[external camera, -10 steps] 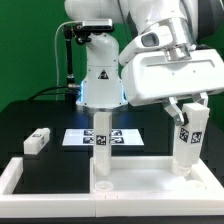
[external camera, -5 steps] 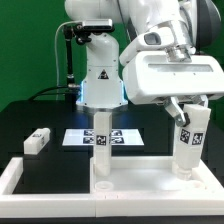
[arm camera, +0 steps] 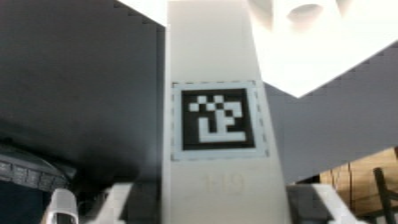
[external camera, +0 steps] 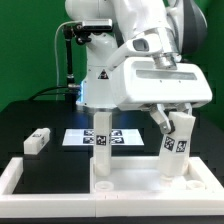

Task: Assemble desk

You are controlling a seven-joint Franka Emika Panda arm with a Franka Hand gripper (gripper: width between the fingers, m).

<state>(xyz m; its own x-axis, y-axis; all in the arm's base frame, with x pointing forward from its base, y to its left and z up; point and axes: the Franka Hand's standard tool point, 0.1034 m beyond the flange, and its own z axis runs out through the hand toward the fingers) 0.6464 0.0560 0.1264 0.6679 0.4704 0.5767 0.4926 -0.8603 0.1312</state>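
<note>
The white tabletop panel [external camera: 135, 180] lies flat at the front. One white leg [external camera: 100, 140] stands upright on its left part, tag facing the camera. My gripper [external camera: 172, 120] is shut on a second tagged leg [external camera: 175, 148] and holds it tilted, with its lower end at the panel's right part. In the wrist view this leg [arm camera: 214, 100] fills the middle, with my gripper [arm camera: 210, 203] at its near end and a finger [arm camera: 118, 198] on either side. A third leg [external camera: 38, 140] lies loose on the black table at the exterior view's left.
The marker board [external camera: 122, 136] lies flat behind the upright leg. The low white border rail [external camera: 14, 176] runs along the left and front of the work area. The robot's base [external camera: 100, 75] stands at the back.
My gripper has moved toward the exterior view's left with the leg. The leg leaned before and still leans, with its lower end further left on the panel.
</note>
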